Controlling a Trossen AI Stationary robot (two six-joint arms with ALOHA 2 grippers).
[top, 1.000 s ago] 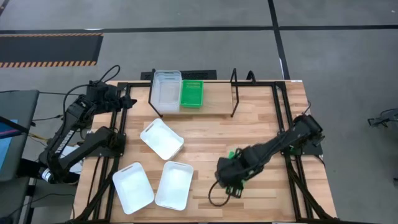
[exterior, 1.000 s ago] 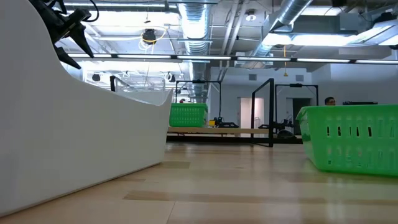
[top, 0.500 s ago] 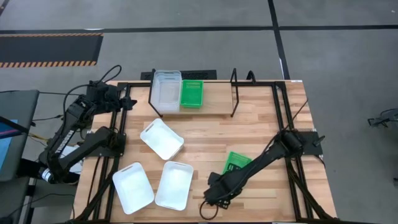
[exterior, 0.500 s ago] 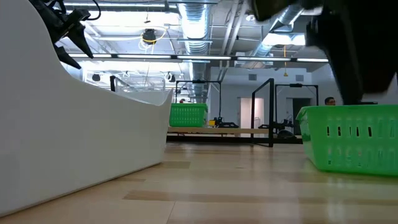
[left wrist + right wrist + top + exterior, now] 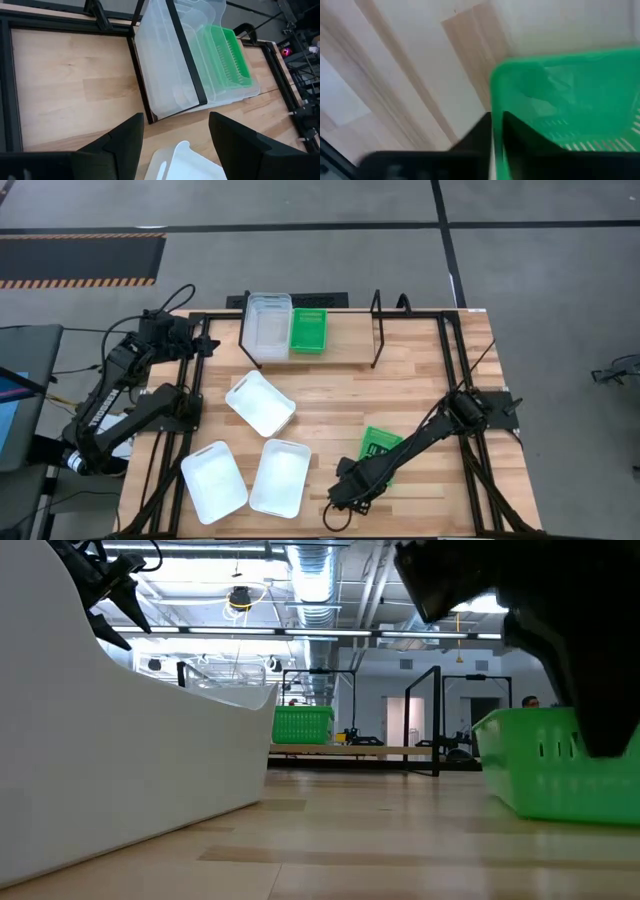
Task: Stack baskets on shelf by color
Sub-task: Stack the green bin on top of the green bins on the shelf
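A green lattice basket (image 5: 381,443) sits on the table's near right part. My right gripper (image 5: 358,472) points down over its near-left end and is shut on its wall. On the black shelf (image 5: 378,330) at the far edge stand clear baskets (image 5: 268,328) and another green basket (image 5: 308,330). Three white baskets (image 5: 260,402), (image 5: 213,480), (image 5: 280,477) lie open side up on the table's left half. My left gripper (image 5: 175,150) hangs open above the far left corner. My right gripper has the green basket's wall (image 5: 496,107) at its near-left end between its two fingers, one finger (image 5: 482,135) outside and one inside. The fingers come from above, pointing down. In the low view the basket (image 5: 555,765) rests on the table, its rim slightly tilted.
The shelf's right part (image 5: 350,340) carries nothing. Bare wood lies between the shelf and the held basket. A black frame (image 5: 452,360) runs round the table top.
My right gripper has come down and gone toward the table's near left, uncovering most of the green basket and ending at its near-left end. In the low view the dark gripper now stands over the basket, whose rim has tipped slightly.
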